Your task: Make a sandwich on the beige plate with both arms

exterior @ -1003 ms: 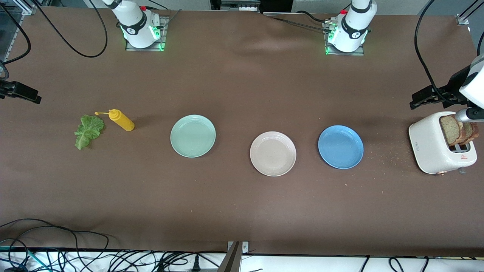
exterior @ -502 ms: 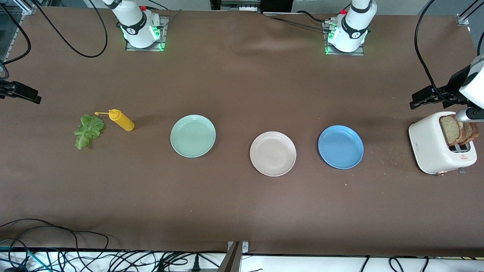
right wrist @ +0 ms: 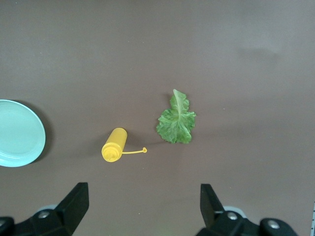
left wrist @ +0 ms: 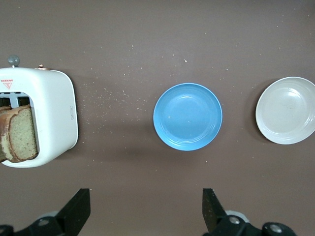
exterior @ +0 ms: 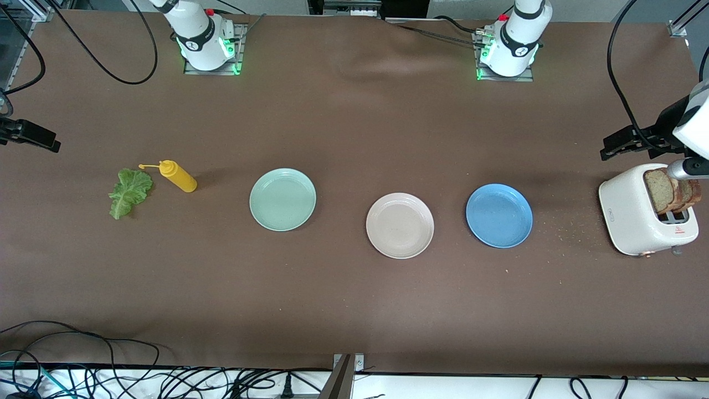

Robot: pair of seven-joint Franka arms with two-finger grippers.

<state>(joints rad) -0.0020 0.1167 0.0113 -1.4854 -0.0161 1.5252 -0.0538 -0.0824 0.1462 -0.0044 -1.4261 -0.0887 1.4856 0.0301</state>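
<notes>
Both grippers hang high with fingers apart: left gripper [left wrist: 145, 214] on the toaster side of the blue plate [left wrist: 187, 116], right gripper [right wrist: 142, 209] above the lettuce [right wrist: 176, 119]; beige plate [exterior: 400, 225] bare.

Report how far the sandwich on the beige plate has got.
Nothing is done yet: the beige plate is bare. Both bread slices stand in the toaster; the lettuce leaf lies beside the mustard bottle. Nothing is in hand: the left gripper and right gripper are open. All stacking remains.
</notes>
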